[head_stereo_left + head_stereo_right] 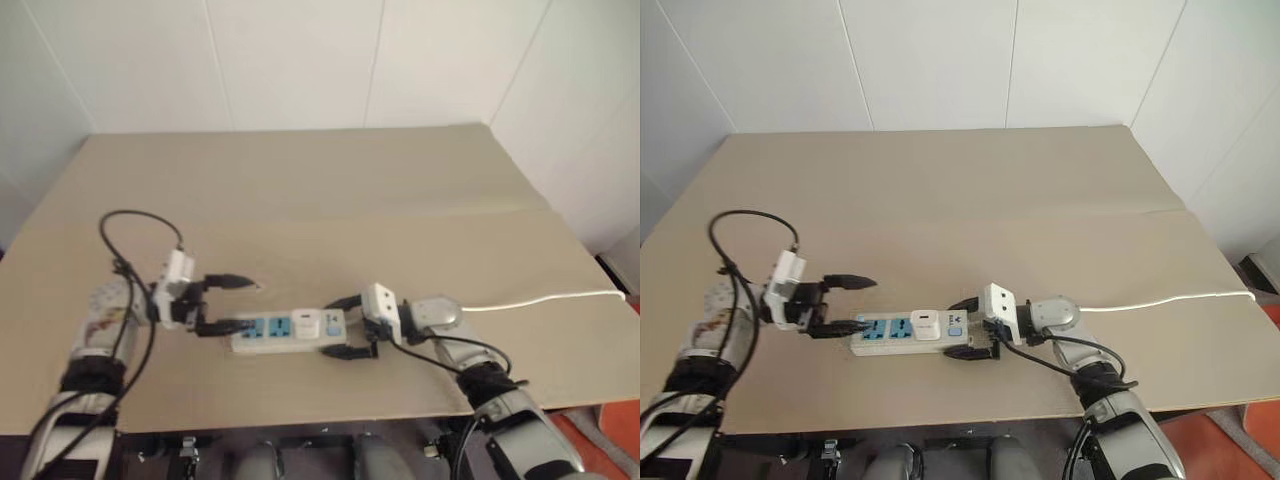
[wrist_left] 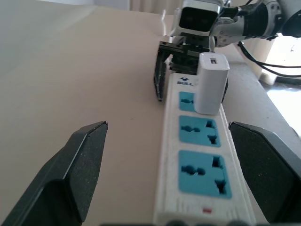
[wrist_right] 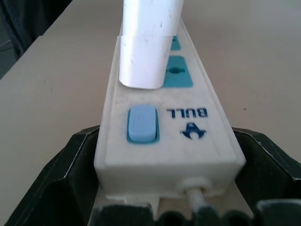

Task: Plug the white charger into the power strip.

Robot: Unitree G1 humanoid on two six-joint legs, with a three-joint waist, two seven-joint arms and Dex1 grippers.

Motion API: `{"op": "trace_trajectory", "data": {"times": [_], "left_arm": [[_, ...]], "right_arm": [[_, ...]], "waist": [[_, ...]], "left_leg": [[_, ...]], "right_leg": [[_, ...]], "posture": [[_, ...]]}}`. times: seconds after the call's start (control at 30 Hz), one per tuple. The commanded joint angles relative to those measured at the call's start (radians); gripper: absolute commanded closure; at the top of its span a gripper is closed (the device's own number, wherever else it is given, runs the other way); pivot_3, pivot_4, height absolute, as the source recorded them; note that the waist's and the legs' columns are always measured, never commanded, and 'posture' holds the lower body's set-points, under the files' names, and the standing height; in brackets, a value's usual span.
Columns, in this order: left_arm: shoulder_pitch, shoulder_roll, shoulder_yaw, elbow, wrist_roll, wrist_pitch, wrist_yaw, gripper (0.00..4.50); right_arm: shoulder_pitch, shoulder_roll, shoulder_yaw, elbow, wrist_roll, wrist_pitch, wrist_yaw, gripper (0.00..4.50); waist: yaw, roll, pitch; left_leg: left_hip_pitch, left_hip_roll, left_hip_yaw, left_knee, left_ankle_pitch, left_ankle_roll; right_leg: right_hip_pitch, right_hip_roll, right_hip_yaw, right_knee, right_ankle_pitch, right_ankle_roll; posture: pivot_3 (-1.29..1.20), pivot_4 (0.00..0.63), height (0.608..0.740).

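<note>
White and boxy, the white charger (image 1: pixel 307 322) is standing upright in the socket nearest the switch end of the power strip (image 1: pixel 288 331), looking seated, so the plugging step is probably done. That strip is lying near the tabletop's (image 1: pixel 330 200) front edge, its long axis running parallel to it. At the switch end the right hand (image 1: pixel 352 327), fingers apart, is straddling the strip without squeezing it, and is the nearer one to the charger. At the far end the left hand (image 1: pixel 229 304) is sitting with fingers spread wide, gripping nothing. A thin white cord (image 1: pixel 540 299) is trailing toward the right edge; nothing is blocking either hand's retreat.
</note>
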Motion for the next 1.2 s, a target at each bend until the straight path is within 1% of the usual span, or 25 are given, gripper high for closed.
{"op": "trace_trajectory", "data": {"times": [0.03,0.13,0.27,0.37,0.47,0.67,0.87,1.0,1.2], "left_arm": [[0.023,0.075,0.085,-0.04,-0.059,0.047,-0.015,0.0],[0.094,0.168,0.11,-0.075,-0.09,0.039,-0.018,0.0],[0.206,0.279,0.121,-0.099,-0.128,0.0,-0.018,0.0],[0.272,0.336,0.134,-0.115,-0.165,-0.005,-0.018,0.0],[0.291,0.358,0.147,-0.12,-0.185,0.006,-0.018,0.0],[0.237,0.382,0.12,-0.051,-0.167,-0.012,-0.018,0.0],[0.21,0.365,0.098,-0.039,-0.155,-0.021,-0.018,0.0],[0.217,0.335,0.108,-0.042,-0.141,-0.031,-0.018,0.0],[0.224,0.329,0.12,-0.05,-0.14,-0.017,-0.018,0.0]], "right_arm": [[0.022,-0.105,-0.101,-0.116,0.075,0.027,0.044,0.03],[0.052,-0.235,-0.184,-0.248,0.177,0.105,0.114,0.03],[0.099,-0.399,-0.259,-0.38,0.249,0.162,0.2,0.03],[0.133,-0.471,-0.294,-0.444,0.269,0.204,0.206,0.03],[0.154,-0.493,-0.311,-0.478,0.282,0.255,0.182,0.03],[0.185,-0.507,-0.32,-0.48,0.267,0.277,0.172,0.03],[0.194,-0.518,-0.331,-0.471,0.255,0.274,0.165,0.03],[0.211,-0.533,-0.34,-0.479,0.255,0.276,0.158,0.03],[0.211,-0.54,-0.337,-0.476,0.257,0.275,0.159,0.03]], "waist": [[0.007,0.0,0.001],[0.014,0.0,0.005],[0.015,0.001,0.007],[0.016,0.001,0.008],[0.017,0.0,0.008],[0.018,0.0,0.008],[0.017,0.0,0.009],[0.018,0.0,0.009],[0.017,0.0,0.009]], "left_leg": [[-0.002,-0.001,0.0,0.0,0.0,0.0],[-0.01,-0.002,0.0,0.002,0.0,0.0],[-0.009,-0.001,0.0,0.001,0.0,0.0],[-0.009,0.0,0.0,0.001,0.0,0.0],[-0.009,0.0,0.001,0.001,0.0,0.0],[-0.009,-0.001,0.001,0.001,0.0,0.0],[-0.009,-0.001,0.002,0.002,0.0,0.0],[-0.009,-0.001,0.002,0.002,0.0,0.0],[-0.009,-0.001,0.002,0.002,0.0,0.0]], "right_leg": [[-0.002,-0.001,0.0,0.0,0.0,0.0],[-0.009,-0.003,0.0,0.0,0.0,0.0],[-0.009,-0.003,-0.001,0.0,0.0,0.0],[-0.008,-0.003,-0.002,0.0,0.0,0.0],[-0.008,-0.003,-0.002,0.0,0.0,0.0],[-0.009,-0.003,-0.002,0.0,0.0,0.0],[-0.009,-0.003,-0.002,0.0,0.0,0.0],[-0.009,-0.003,-0.002,0.001,0.0,0.0],[-0.009,-0.003,-0.002,0.001,0.0,0.0]], "posture": [[0.0,0.15,0.74],[0.0,0.15,0.74],[0.0,0.15,0.74],[0.0,0.15,0.74],[0.0,0.15,0.74],[0.0,0.15,0.74],[0.0,0.15,0.74],[0.0,0.15,0.74],[0.0,0.15,0.74]]}}
